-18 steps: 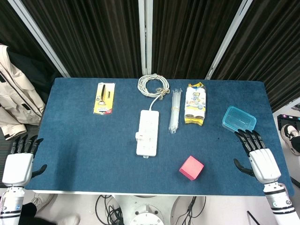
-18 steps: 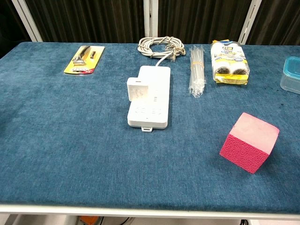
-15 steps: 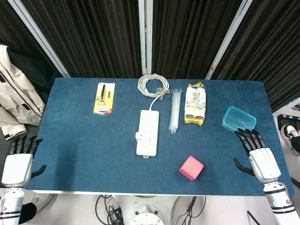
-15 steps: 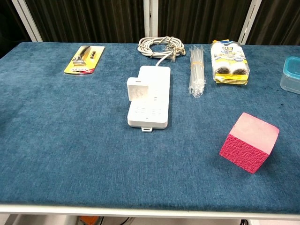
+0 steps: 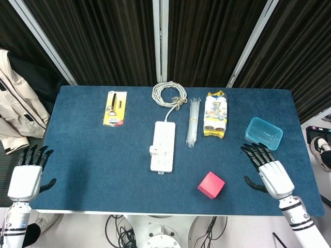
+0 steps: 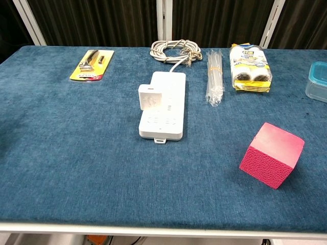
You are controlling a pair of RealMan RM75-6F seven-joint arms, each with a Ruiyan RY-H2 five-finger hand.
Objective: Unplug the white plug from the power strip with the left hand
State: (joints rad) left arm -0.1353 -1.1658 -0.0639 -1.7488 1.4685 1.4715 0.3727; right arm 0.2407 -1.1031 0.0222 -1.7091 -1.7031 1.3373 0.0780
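Note:
A white power strip (image 5: 163, 145) (image 6: 163, 105) lies mid-table, its coiled cable (image 5: 169, 94) (image 6: 175, 50) behind it. The white plug (image 5: 153, 150) (image 6: 148, 97) sits in the strip's left side, standing up from it. My left hand (image 5: 30, 174) is at the table's front left edge, empty, fingers apart, far from the plug. My right hand (image 5: 267, 170) hovers over the front right of the table, empty too, fingers spread. Neither hand shows in the chest view.
A pink cube (image 5: 211, 185) (image 6: 272, 154) sits front right. A yellow razor pack (image 5: 115, 108) (image 6: 92, 65) lies back left. Clear straws (image 5: 193, 121) (image 6: 214, 76), a pack of white rolls and a blue-lidded box (image 5: 264, 133) (image 6: 318, 80) line the right.
My right hand has moved left and inward over the table. My left hand has shifted slightly right toward the table edge. The plug and strip have not moved.

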